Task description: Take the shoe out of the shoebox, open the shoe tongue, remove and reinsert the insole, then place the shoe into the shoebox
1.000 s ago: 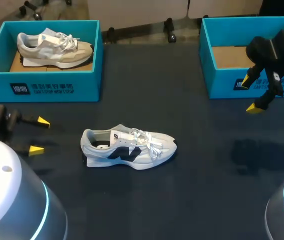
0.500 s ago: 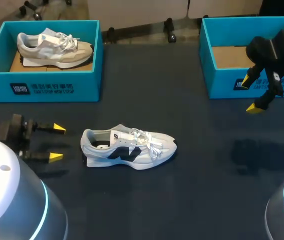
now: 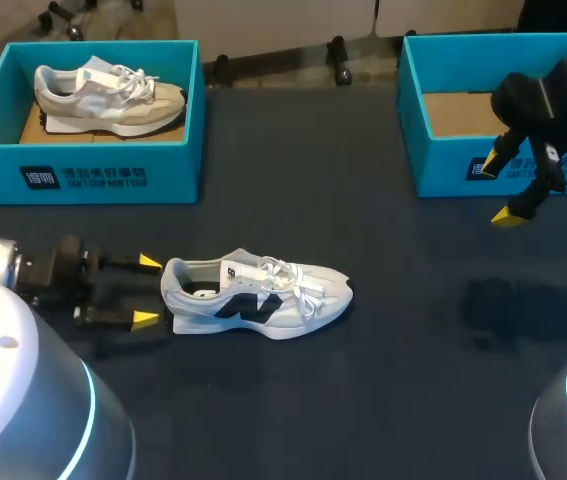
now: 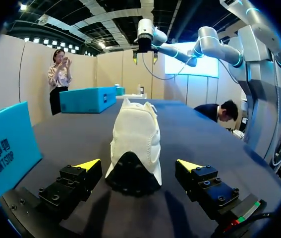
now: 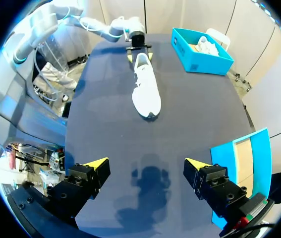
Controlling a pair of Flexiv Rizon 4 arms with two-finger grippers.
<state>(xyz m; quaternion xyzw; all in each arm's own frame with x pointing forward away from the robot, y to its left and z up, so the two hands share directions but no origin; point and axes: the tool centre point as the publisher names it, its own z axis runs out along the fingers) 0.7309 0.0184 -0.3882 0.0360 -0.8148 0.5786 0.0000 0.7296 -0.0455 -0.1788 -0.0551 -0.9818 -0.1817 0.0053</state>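
Sitting upright on the table [image 3: 393,380], the shoe [image 3: 256,295] is already out of the empty shoebox [image 3: 433,165]. Your left gripper [image 3: 147,291] has slid up to its heel, fingers spread wide and not touching, so steadying it likely comes next. Your right gripper [image 3: 498,190] hangs open beside that shoebox.

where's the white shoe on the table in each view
Head view: white shoe mid-table, heel near the left gripper.
Left wrist view: white shoe just ahead of that gripper, heel toward it.
Right wrist view: white shoe far ahead, toe nearest.
Shared landmark: teal shoebox holding the beige shoe.
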